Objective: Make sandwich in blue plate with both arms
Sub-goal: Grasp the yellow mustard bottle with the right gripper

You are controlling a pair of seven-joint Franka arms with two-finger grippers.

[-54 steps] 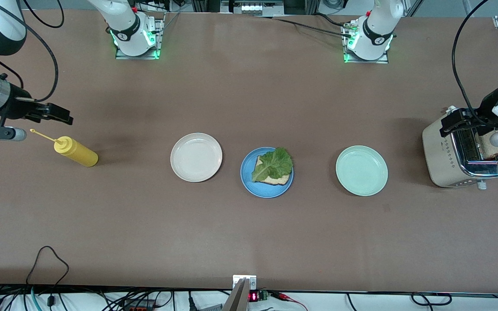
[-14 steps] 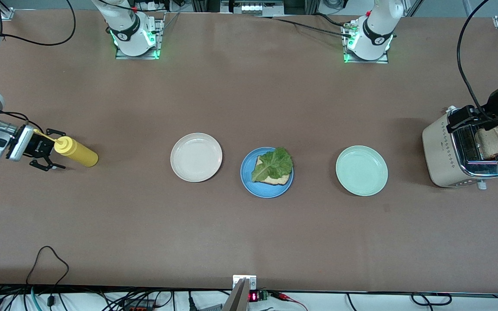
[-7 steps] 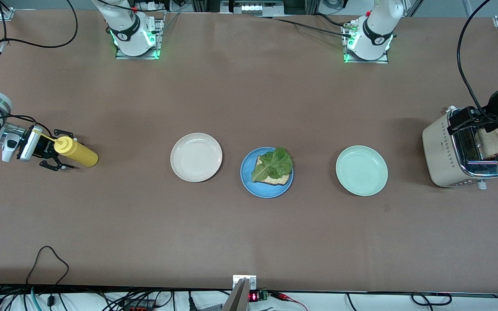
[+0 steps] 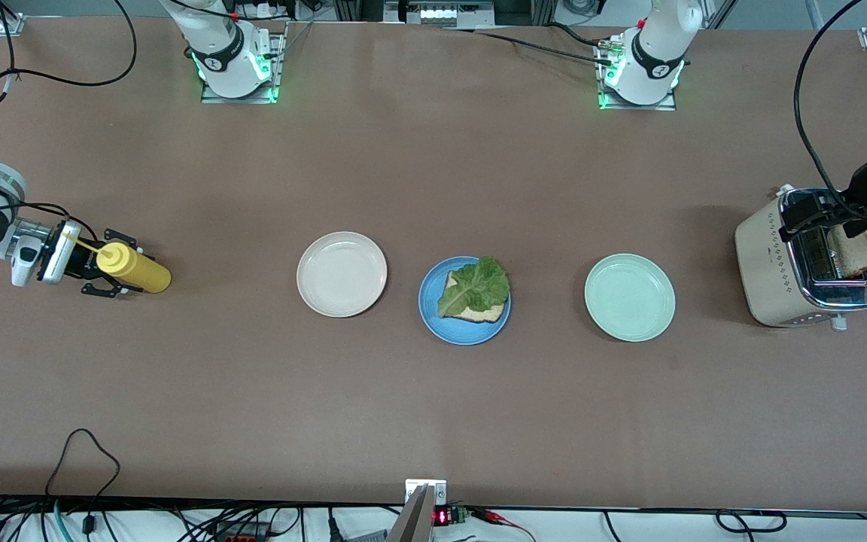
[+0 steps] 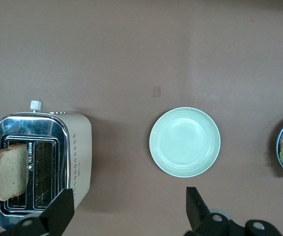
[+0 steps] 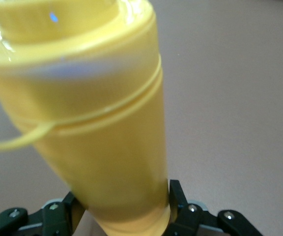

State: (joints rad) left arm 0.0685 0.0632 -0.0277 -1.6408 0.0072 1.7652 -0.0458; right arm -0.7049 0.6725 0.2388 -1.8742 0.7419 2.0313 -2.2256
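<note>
Sandwich (image 4: 473, 294) on blue plate (image 4: 464, 330) lacks top slice; right gripper (image 4: 110, 265) has reached the mustard bottle (image 4: 135, 268), fingers closing around it; left gripper (image 4: 828, 213) open above toaster (image 4: 768, 260).

blue plate (image 4: 433, 320): bread and lettuce (image 4: 476, 286) on it, between white plate (image 4: 342, 273) and green plate (image 4: 629, 297) | right gripper (image 4: 111, 269): around yellow bottle (image 4: 135, 269) | left gripper (image 4: 825, 211): over toaster (image 4: 776, 267)
</note>
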